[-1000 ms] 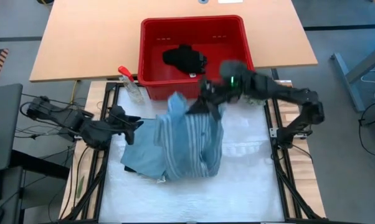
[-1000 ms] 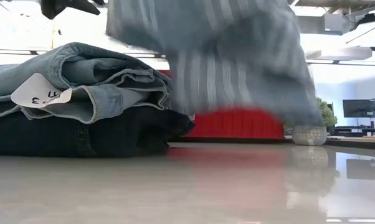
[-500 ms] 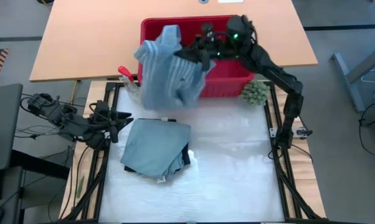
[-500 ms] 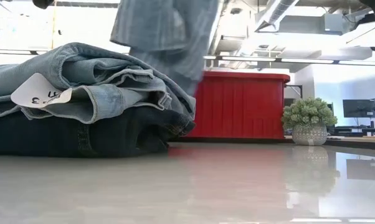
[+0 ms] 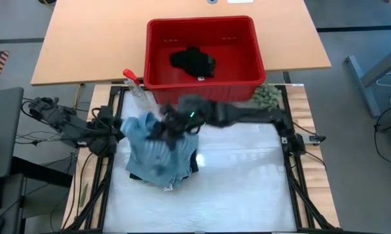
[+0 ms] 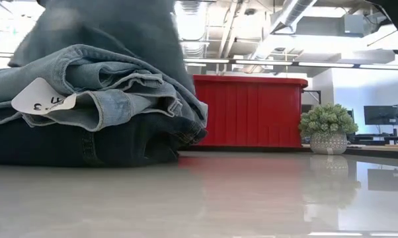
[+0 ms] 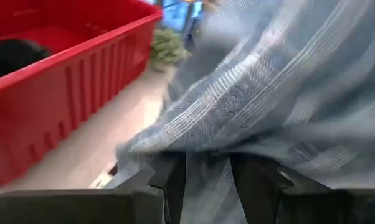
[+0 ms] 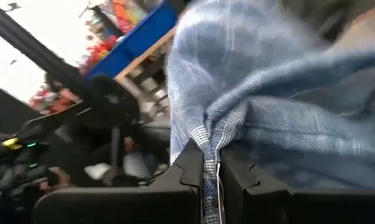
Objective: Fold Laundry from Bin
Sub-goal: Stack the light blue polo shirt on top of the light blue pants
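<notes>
Right tool (image 8: pixel 210 163) clamped on striped shirt (image 5: pixel 158 148) over folded jeans (image 6: pixel 86 86) near counter's left edge, left tool (image 7: pixel 207 177) part-open at shirt's hem, black piece (image 5: pixel 192 61) in red bin (image 5: pixel 202 86) at far edge.

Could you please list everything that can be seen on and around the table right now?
Bin: one, red, at the table's far edge, centre.
Black garment: one, lying inside the bin.
Striped shirt: one, blue and white, bunched over the folded stack on the left of the work surface.
Folded jeans: one, light blue denim, on top of the stack.
Dark navy garment: one, at the bottom of the stack.
Spray bottle: one, clear with a red trigger, left of the bin.
Green potted plant: one, by the bin's right corner.
Right hand: shut on the striped shirt, over the stack.
Left hand: at the shirt's left edge.
</notes>
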### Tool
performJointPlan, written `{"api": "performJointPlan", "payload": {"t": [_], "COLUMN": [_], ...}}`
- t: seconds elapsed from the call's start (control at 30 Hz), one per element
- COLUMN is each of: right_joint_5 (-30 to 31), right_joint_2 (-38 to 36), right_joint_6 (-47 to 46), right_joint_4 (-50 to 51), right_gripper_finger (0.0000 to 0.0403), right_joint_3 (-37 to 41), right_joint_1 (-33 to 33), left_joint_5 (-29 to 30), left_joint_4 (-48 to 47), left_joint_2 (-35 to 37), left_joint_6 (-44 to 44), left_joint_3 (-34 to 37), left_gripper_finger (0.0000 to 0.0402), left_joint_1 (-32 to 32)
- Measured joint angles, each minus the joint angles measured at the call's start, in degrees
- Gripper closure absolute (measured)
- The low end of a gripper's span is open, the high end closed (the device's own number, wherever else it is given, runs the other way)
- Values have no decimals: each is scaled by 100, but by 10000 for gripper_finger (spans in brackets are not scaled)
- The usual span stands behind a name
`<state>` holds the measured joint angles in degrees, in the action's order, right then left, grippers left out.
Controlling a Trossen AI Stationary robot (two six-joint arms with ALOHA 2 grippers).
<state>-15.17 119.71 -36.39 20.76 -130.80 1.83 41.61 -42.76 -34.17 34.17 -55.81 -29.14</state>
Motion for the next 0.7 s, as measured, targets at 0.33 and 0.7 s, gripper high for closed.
{"api": "performJointPlan", "payload": {"t": [0.33, 0.7], "right_joint_5": [-364, -1298], "right_joint_2": [294, 138], "right_joint_6": [-533, -670], "right_joint_4": [663, 1082], "right_gripper_finger": [356, 356], "right_joint_3": [-3, -2], "right_joint_1": [-396, -969], "left_joint_5": [-1658, -819], "left_joint_4": [-650, -883], "left_joint_2": [1073, 1265], "left_joint_6": [210, 159], "left_joint_3": [-366, -398], "left_gripper_finger": [288, 288], "left_joint_1": [-1, -1]}}
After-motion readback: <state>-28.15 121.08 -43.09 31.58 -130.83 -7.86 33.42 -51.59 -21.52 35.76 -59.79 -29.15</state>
